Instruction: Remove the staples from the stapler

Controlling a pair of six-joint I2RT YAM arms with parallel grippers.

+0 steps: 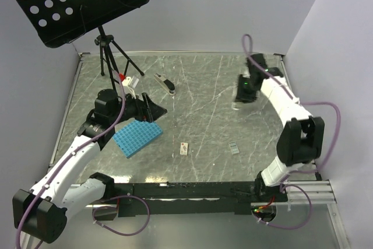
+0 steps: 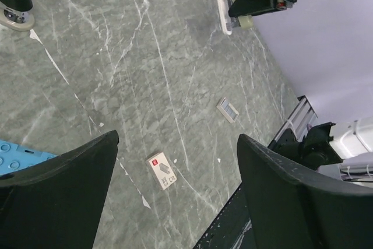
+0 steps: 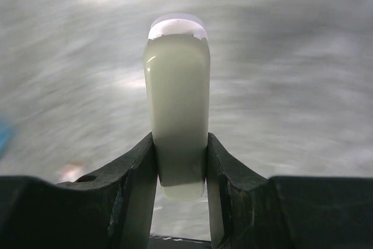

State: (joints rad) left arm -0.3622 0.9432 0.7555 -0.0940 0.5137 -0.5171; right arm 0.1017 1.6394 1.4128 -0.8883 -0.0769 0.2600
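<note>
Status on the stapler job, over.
Left gripper open, empty. Right gripper shut on cream-white piece. Stapler on table, ungripped; staples lying apart. No obstruction seen.

Small black-and-white stapler (image 1: 164, 84), lying flat far back left, grey staples (image 1: 234, 148) flat near front, well apart

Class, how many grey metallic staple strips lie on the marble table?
1. The short grey metallic staple strip lies toward the near side of the grey marble table, right of the small white card with a red mark. Others may be hidden or too small to see.
</note>
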